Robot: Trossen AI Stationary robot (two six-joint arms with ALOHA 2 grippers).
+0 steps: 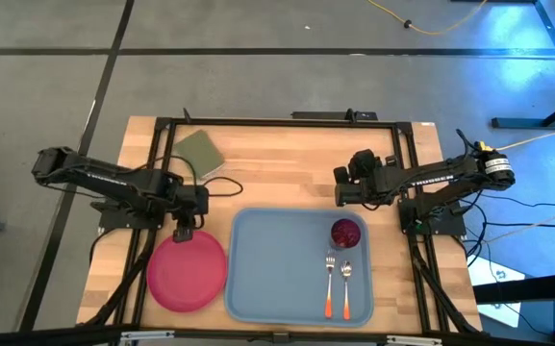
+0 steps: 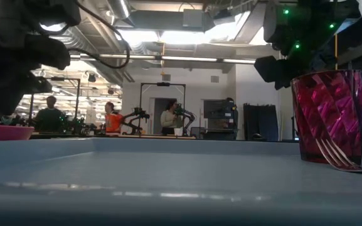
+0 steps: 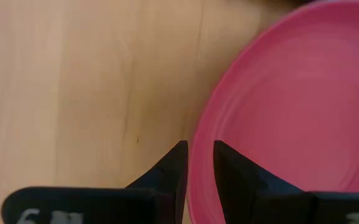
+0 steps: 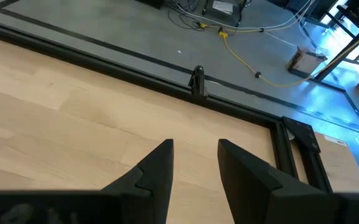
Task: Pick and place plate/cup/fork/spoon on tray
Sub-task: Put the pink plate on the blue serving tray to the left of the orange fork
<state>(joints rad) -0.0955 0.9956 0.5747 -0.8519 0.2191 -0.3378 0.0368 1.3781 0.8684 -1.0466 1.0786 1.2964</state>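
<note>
On the tray (image 1: 267, 264), right of centre, we see cup (image 1: 345, 232), fork (image 1: 330, 280) and spoon (image 1: 346, 284); left gripper (image 3: 199, 163) hovers over the plate (image 1: 187, 271) rim, lower left, still off-tray; right gripper (image 4: 195, 155) parted, empty.

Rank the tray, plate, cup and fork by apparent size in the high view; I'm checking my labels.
1. Tray, largest.
2. Plate.
3. Fork, longer than the cup is wide, but much thinner.
4. Cup.
The last two are close to call.
</note>
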